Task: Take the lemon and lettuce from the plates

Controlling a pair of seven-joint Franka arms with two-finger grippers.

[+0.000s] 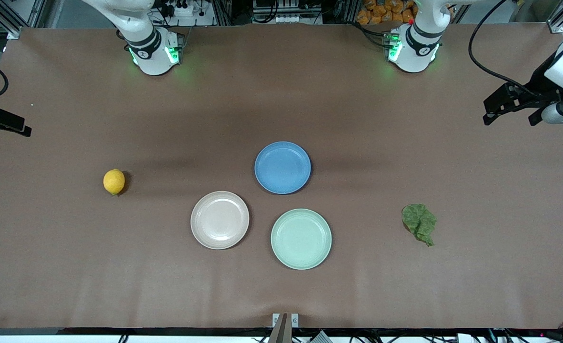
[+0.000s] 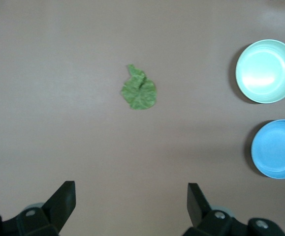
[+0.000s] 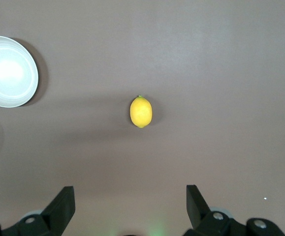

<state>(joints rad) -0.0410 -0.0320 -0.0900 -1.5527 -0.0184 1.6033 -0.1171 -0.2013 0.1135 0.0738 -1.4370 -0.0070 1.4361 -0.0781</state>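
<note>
The lemon (image 1: 114,181) lies on the bare table toward the right arm's end, off any plate; it also shows in the right wrist view (image 3: 141,111). The lettuce (image 1: 419,223) lies on the bare table toward the left arm's end, also in the left wrist view (image 2: 139,91). The beige-pink plate (image 1: 219,219) and the mint green plate (image 1: 301,238) stand empty mid-table. My left gripper (image 1: 509,119) (image 2: 131,189) is open and empty, high over the table's left-arm end. My right gripper (image 1: 5,125) (image 3: 130,192) is open and empty, high over the right-arm end.
An empty blue plate (image 1: 282,167) stands just farther from the front camera than the other two plates. The left wrist view shows the mint plate (image 2: 267,71) and the blue plate (image 2: 278,148); the right wrist view shows the beige-pink plate (image 3: 7,71).
</note>
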